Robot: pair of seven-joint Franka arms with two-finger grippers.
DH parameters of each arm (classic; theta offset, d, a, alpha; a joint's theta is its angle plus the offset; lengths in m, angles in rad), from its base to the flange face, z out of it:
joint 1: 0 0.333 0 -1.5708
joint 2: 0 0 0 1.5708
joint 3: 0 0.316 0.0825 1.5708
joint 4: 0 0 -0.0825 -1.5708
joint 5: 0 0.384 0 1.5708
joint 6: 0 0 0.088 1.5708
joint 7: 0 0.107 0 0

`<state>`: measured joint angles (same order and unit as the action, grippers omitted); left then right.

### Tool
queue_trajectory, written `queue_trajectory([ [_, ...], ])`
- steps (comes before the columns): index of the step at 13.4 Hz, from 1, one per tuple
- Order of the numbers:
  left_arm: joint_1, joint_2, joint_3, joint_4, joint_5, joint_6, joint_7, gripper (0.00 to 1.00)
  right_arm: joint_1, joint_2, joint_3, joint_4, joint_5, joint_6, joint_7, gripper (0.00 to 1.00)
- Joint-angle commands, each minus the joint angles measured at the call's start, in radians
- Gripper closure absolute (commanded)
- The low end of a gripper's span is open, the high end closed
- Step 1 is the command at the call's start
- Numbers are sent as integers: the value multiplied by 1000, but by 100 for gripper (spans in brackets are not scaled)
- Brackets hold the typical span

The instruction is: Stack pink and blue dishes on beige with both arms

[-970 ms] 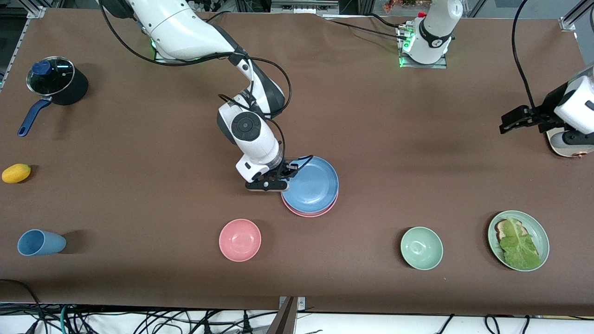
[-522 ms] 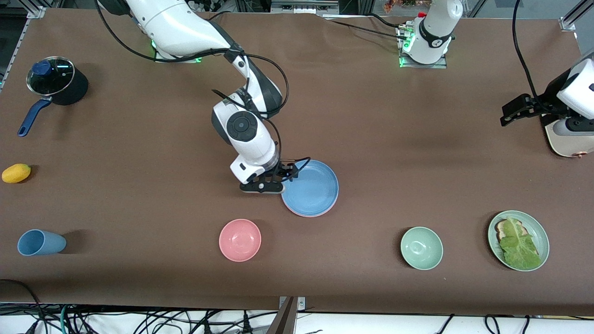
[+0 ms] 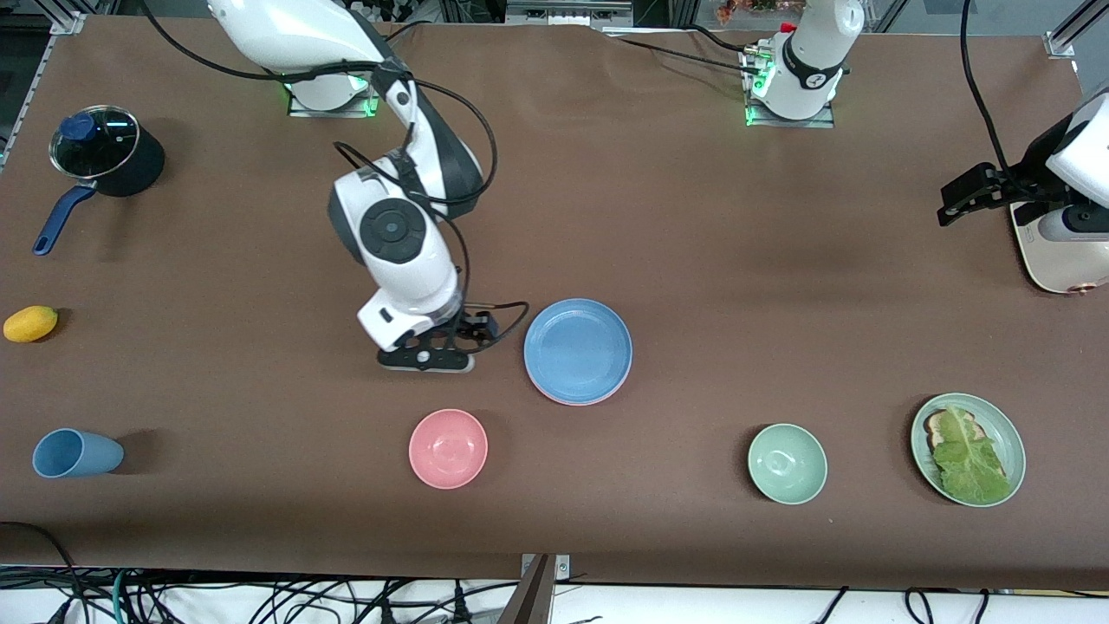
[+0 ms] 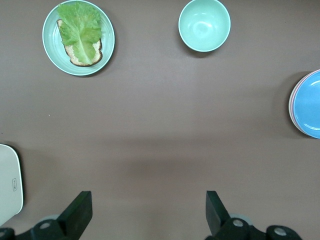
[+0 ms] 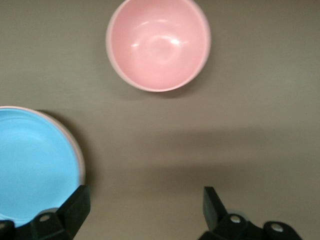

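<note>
Change: right gripper [image 3: 426,357] has let go of the blue plate [image 3: 578,348] and drawn away from it toward the right arm's end of the table; the plate, tilted a second ago, now lies flat.
Right gripper: well above bare table just beside the stack, centre-left of the front view; fingers spread wide, nothing between them.
Blue plate: middle of the front view, on top of the pink plate [image 3: 563,398], which shows only as a thin rim along the lower edge.
Beige plate: cannot be made out under the stack.
Left gripper: [image 3: 963,198] at the upper right of the front view, over the table just beside the cream toaster [image 3: 1053,260]; fingers wide apart, empty; this arm waits.
Pink bowl: [image 3: 448,448] lower centre-left, nearer the front camera than the right gripper.
Green bowl: [image 3: 787,464] lower right, well apart from the stack.
Green plate: [image 3: 1005,429] at lower right, beside the green bowl, carrying toast and a lettuce leaf.
Blue cup: [image 3: 76,453] on its side, lower left.
Lemon: [image 3: 30,323] at the left edge.
Lidded pot: [image 3: 106,160] upper left.
</note>
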<state>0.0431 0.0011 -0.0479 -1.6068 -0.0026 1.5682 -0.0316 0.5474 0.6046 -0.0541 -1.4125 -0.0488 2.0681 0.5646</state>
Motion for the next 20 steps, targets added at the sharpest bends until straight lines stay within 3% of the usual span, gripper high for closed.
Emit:
queue_trajectory([
  [1,-2,4,8,16,-16,-2,27,0,-6,-51,-90,-9,4,-71,-121,0],
  [4,-8,17,6,16,-10,33,12,0,-38,-69,-128,-9,69,-126,-221,0],
  [8,-2,25,8,18,-11,30,22,0,-29,-78,-144,-17,63,-134,-250,0],
  [12,0,23,10,21,-14,26,22,0,-73,-250,-142,-57,61,-264,-349,0],
  [17,-2,23,6,21,-17,18,29,0,-343,-437,61,-69,61,-428,-419,0],
  [19,0,23,6,22,-17,18,29,0,-443,-532,135,-159,61,-439,-419,0],
  [20,0,22,6,22,-19,19,29,0,-457,-573,141,-198,61,-441,-419,0],
])
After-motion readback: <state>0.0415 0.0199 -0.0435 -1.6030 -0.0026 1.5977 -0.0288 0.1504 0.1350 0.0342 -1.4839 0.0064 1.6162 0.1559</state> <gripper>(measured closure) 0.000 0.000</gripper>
